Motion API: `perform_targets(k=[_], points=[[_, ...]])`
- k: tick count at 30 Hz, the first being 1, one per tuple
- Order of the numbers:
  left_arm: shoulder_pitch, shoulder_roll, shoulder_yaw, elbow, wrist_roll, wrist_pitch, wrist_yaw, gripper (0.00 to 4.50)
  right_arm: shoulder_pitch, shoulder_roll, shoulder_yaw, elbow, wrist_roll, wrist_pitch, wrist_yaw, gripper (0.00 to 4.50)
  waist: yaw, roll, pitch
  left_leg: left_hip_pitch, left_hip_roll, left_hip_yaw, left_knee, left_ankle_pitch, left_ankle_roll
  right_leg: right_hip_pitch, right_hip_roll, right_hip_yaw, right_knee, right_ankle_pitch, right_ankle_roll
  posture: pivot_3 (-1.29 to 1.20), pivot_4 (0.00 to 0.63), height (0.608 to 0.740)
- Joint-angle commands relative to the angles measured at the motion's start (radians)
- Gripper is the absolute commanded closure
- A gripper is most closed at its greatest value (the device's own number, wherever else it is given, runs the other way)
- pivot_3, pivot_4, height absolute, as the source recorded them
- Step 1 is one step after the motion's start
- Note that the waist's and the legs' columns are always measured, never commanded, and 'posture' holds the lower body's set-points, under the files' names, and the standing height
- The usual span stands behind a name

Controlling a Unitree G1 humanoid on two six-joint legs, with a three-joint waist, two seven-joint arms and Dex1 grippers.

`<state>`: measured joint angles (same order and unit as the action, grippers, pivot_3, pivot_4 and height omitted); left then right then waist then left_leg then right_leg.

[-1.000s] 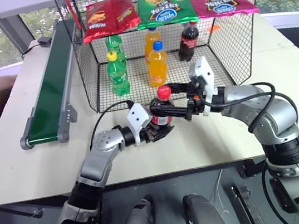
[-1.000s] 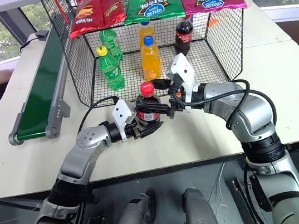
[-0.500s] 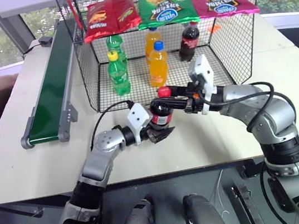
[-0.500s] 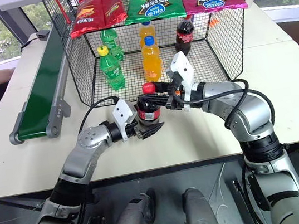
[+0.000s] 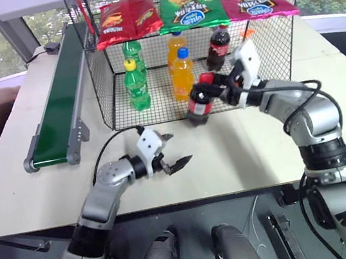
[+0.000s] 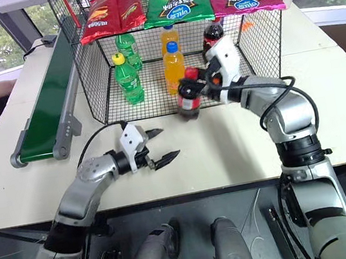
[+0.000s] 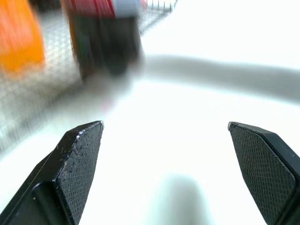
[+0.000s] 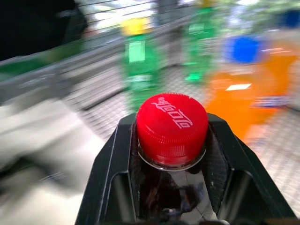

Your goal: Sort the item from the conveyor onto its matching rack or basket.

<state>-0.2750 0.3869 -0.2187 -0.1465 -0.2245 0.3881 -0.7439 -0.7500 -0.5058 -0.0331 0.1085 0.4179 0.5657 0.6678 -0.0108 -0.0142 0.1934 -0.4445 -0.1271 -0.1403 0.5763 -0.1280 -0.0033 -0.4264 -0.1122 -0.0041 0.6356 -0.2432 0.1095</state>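
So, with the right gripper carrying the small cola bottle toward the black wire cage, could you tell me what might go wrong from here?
1. The right gripper holds the small red-capped cola bottle only at its neck, and the bottle hangs tilted; it might swing or slip.
2. The bottle is at the open front of the black wire-mesh cage, close to the front orange soda bottle with the blue cap; it could knock that over.
3. Released tilted, it may topple on the grid floor.

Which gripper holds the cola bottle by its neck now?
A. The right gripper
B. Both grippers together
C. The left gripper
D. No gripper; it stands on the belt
A: the right gripper is shut around the neck of the cola bottle, while the left gripper is open and empty.
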Motion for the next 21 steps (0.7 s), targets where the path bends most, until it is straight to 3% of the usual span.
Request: perform_targets(k=[1,9,19,21], points=[[0.026,-0.008,0.041,-0.095,-0.031,0.030,0.038,0.07,-0.083,-0.010,-0.068,0.097,-0.044,-0.104,-0.050,3.33,0.001,0.000,0.000,0.000,0.000,0.000,0.000,0.000,0.000,0.000,0.000,0.000,0.000,0.000,0.000,0.00,0.150,0.738],[0.063,-0.076,0.137,-0.137,-0.049,0.079,0.195,0.07,-0.205,0.027,-0.102,0.404,-0.144,-0.292,-0.184,3.33,-0.005,0.000,0.000,0.000,0.000,0.001,0.000,0.000,0.000,0.000,0.001,0.000,0.000,0.001,0.000,0.00,0.150,0.738],[0.084,-0.106,0.129,-0.170,-0.037,0.085,0.263,0.07,-0.297,0.050,-0.104,0.671,-0.194,-0.462,-0.191,3.33,-0.002,0.001,0.000,0.001,0.000,0.001,0.001,0.001,0.000,0.001,0.002,0.001,0.000,0.002,-0.001,0.00,0.150,0.738],[0.085,-0.107,0.126,-0.173,-0.036,0.086,0.267,0.00,-0.307,0.048,-0.105,0.701,-0.197,-0.480,-0.184,2.30,-0.002,0.001,0.000,0.001,0.000,0.001,0.001,0.001,0.000,0.001,0.002,0.001,0.000,0.002,-0.001,0.00,0.150,0.738]])
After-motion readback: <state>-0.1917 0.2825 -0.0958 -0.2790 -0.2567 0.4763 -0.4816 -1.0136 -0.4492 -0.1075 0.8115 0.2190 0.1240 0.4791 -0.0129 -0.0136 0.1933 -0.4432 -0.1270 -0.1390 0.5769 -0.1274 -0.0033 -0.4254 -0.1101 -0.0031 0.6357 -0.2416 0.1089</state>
